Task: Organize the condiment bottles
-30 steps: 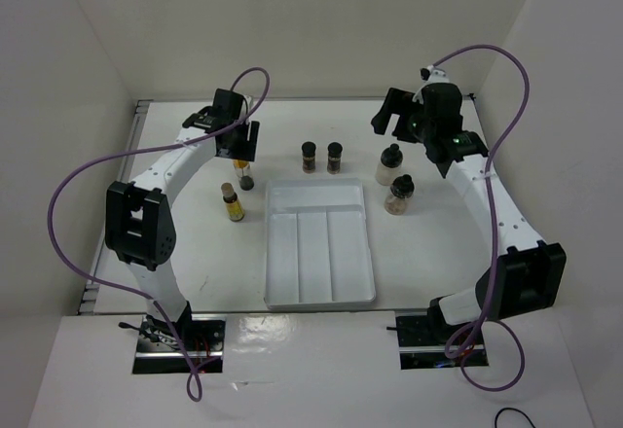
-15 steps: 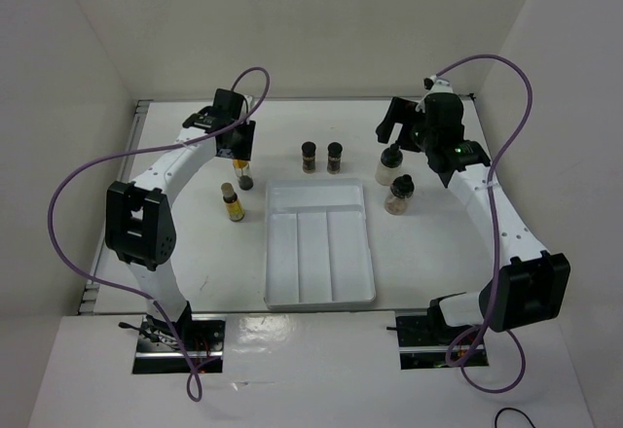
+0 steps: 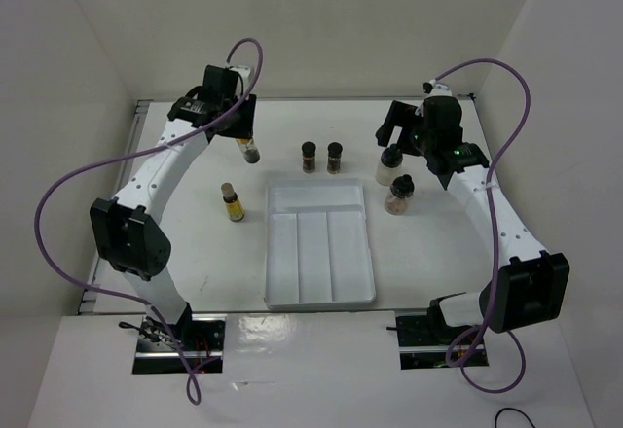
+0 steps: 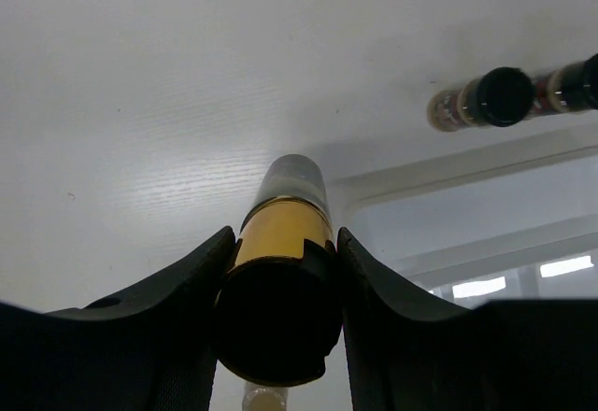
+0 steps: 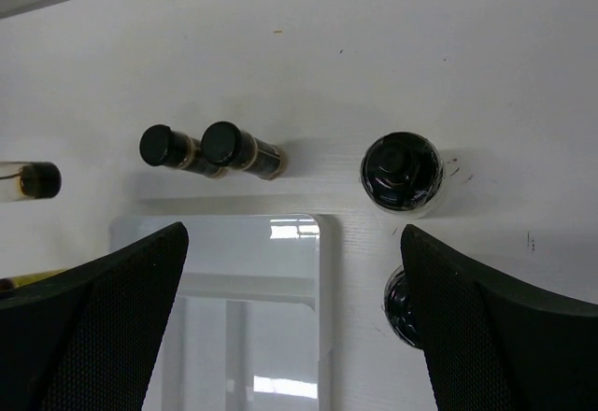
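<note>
My left gripper (image 3: pixel 234 126) is shut on the black cap end of a slim yellow bottle (image 3: pixel 248 148) and holds it tilted above the table; the left wrist view shows the bottle (image 4: pixel 283 229) clamped between both fingers. The second yellow bottle (image 3: pixel 232 202) stands on the table left of the tray. Two dark brown bottles (image 3: pixel 309 156) (image 3: pixel 335 156) stand behind the tray and also show in the right wrist view (image 5: pixel 168 148) (image 5: pixel 234 148). Two rounder clear bottles (image 3: pixel 389 163) (image 3: pixel 399 195) stand right of the tray. My right gripper (image 3: pixel 394 126) is wide open and empty above them (image 5: pixel 402 173) (image 5: pixel 400 306).
A white divided tray (image 3: pixel 319 282) lies in the middle of the table, with nothing in its compartments; its corner shows in the right wrist view (image 5: pixel 327 243). White walls close in the back and both sides. Purple cables loop from both arms.
My left gripper has lifted the yellow bottle off the table and swung it up and back. My right gripper came a little nearer the clear bottles, then held still.
</note>
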